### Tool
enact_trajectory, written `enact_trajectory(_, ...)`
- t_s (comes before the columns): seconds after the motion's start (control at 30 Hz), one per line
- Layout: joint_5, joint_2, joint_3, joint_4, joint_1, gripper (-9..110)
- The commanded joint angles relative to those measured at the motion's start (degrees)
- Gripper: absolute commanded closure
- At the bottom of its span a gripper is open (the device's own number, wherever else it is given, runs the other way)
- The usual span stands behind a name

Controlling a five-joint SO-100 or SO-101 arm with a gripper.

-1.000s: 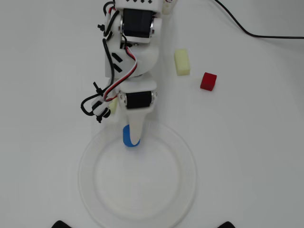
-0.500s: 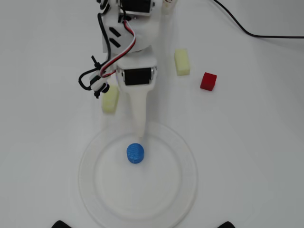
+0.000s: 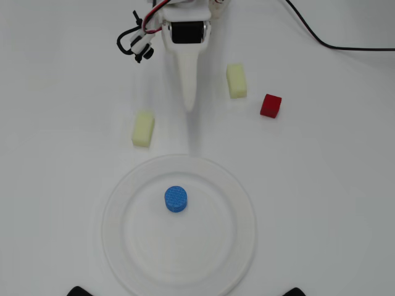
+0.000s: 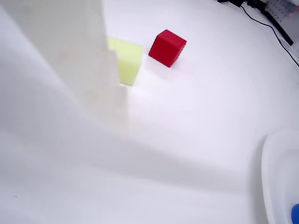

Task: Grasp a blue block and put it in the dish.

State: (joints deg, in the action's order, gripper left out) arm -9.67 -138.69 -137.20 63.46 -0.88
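The blue block (image 3: pixel 176 199) stands upright inside the dish (image 3: pixel 117 228), a little above its middle in the overhead view. My gripper (image 3: pixel 189 105) is at the top of that view, pointing down toward the dish, well short of its rim. Its jaws look closed together and hold nothing. In the wrist view a white finger (image 4: pixel 79 56) fills the left side. The dish rim (image 4: pixel 275 177) shows at the lower right, with a sliver of the blue block (image 4: pixel 296 213) at the edge.
A pale yellow block (image 3: pixel 143 128) lies left of the gripper tip and another (image 3: pixel 236 81) to its right, also in the wrist view (image 4: pixel 127 59). A red cube (image 3: pixel 270 105) (image 4: pixel 167 47) sits further right. A black cable (image 3: pixel 345 46) runs along the top right.
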Motion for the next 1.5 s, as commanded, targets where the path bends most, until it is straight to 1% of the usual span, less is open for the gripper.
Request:
enact_trajectory(0.0,0.62,-10.81,-8.61,-2.02,-0.09,57)
enact_trajectory(0.2,-0.26,-29.97,-25.49,-2.9,0.0,62)
enact_trajectory(0.43,-0.53,-44.74,-37.44,0.0,1.14,68)
enact_trajectory(0.5,-0.7,-50.89,-40.25,2.9,0.7,72)
enact_trajectory(0.57,-1.41,-58.8,-43.42,7.56,0.0,81)
enact_trajectory(0.63,-0.35,-58.8,-43.51,8.61,-0.09,89)
enact_trajectory(0.7,0.35,-58.8,-44.12,9.05,0.18,99)
enact_trajectory(0.73,0.88,-58.8,-44.56,9.32,0.18,101)
enact_trajectory(0.93,4.48,-58.8,-45.18,10.55,0.0,101)
enact_trajectory(1.17,5.8,-58.8,-45.18,10.99,-0.26,101)
enact_trajectory(1.37,14.77,-58.71,-45.26,10.99,7.65,101)
enact_trajectory(1.47,14.77,-58.71,-45.35,10.99,8.35,101)
